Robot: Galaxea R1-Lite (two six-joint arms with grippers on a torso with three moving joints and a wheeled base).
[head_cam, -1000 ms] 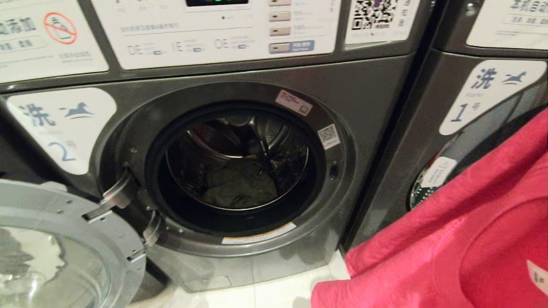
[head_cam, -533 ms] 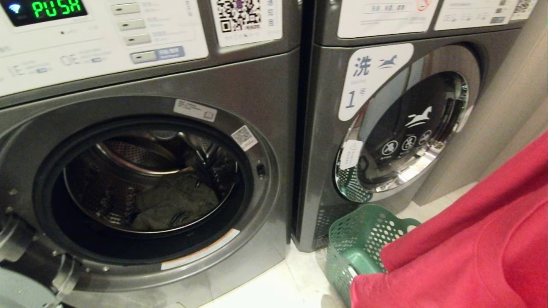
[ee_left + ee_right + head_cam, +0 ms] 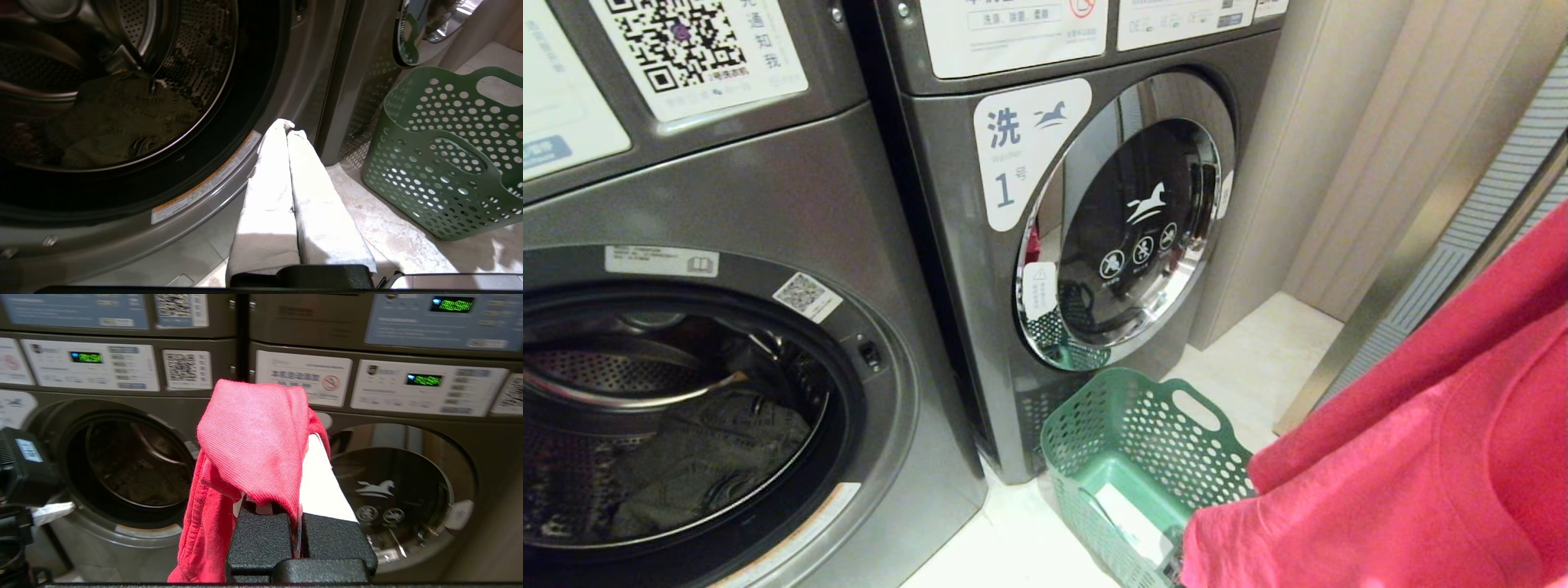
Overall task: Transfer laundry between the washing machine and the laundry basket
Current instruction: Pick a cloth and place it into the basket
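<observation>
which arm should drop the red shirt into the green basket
Right. The right gripper is shut on the red garment, which hangs beside the laundry basket. The left gripper is shut and empty, low by the open washing machine.

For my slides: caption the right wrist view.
Right gripper shut on red garment, facing two grey washers.

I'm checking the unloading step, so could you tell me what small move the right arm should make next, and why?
Probably carry the red garment over the green basket before releasing: the right gripper is shut on it, and the cloth hangs beside the basket's near corner, not above its opening.
</observation>
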